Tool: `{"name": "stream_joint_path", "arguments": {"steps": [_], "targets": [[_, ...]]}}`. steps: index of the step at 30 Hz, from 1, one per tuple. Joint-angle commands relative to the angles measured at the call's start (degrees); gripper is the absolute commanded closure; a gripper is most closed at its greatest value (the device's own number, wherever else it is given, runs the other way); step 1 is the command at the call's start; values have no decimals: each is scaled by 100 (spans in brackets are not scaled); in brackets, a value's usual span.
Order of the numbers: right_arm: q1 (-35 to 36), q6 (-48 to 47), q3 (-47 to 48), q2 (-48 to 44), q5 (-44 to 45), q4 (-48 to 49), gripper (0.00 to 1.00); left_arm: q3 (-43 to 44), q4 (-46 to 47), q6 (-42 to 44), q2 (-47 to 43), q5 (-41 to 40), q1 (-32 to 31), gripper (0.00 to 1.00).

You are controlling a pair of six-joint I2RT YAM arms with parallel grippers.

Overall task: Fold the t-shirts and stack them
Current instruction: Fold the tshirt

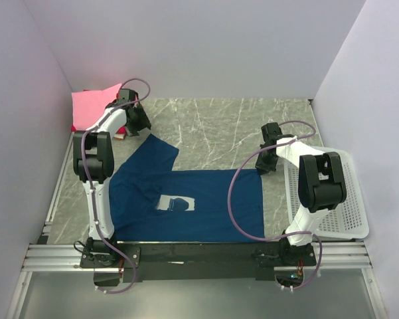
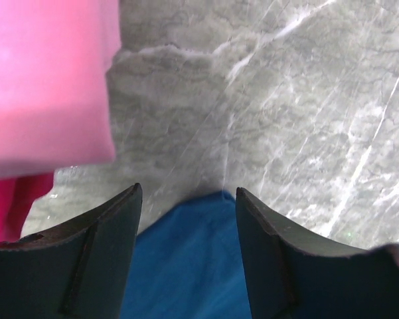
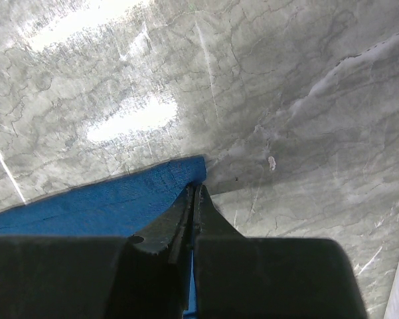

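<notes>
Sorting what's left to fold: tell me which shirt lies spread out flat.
The blue shirt, spread open across the near side of the table. The pink shirt and the red shirt under it sit folded in the far left corner.

Two matching arms, left arm [image 1: 96, 206] and right arm [image 1: 300, 222]. Smooth white link shells, chunky black joint housings [image 1: 93, 156] at elbow and wrist. Black base blocks [image 1: 105, 254] at the bottom end. One greyish-purple cable [image 1: 143, 82] per arm, routed outside the shell in loose loops from base to wrist. Wider cable loop [image 1: 230, 193] on the right side. Left pincer [image 2: 187, 193]: two matte black fingers [image 2: 99, 259], wedge-shaped with rounded tips, long shallow groove down the left one. Right pincer [image 3: 194, 189]: same black plastic, thin tapered tips, broad flat black body behind, small round hole [image 3: 134, 239] near the left finger's root.
</notes>
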Motion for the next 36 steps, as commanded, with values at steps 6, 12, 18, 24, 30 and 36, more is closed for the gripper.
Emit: {"name": "stream_joint_path", "arguments": {"steps": [6, 12, 18, 24, 30, 36], "targets": [[-37, -34, -74, 182, -7, 78, 98, 326, -51, 17, 172, -92, -236, 39], [-37, -25, -100, 173, -95, 96, 98, 387, -69, -18, 294, -127, -333, 42], [-37, -42, -47, 217, -121, 87, 98, 624, -235, 8, 470, -154, -350, 48], [-28, -42, 5, 261, -139, 96, 98, 634, -350, 131, 549, -426, -412, 61], [-37, -60, 67, 323, -139, 87, 99, 651, -552, 368, 664, -812, -579, 63], [-28, -69, 85, 323, -139, 70, 99, 581, -596, 491, 734, -971, -658, 73]]}}
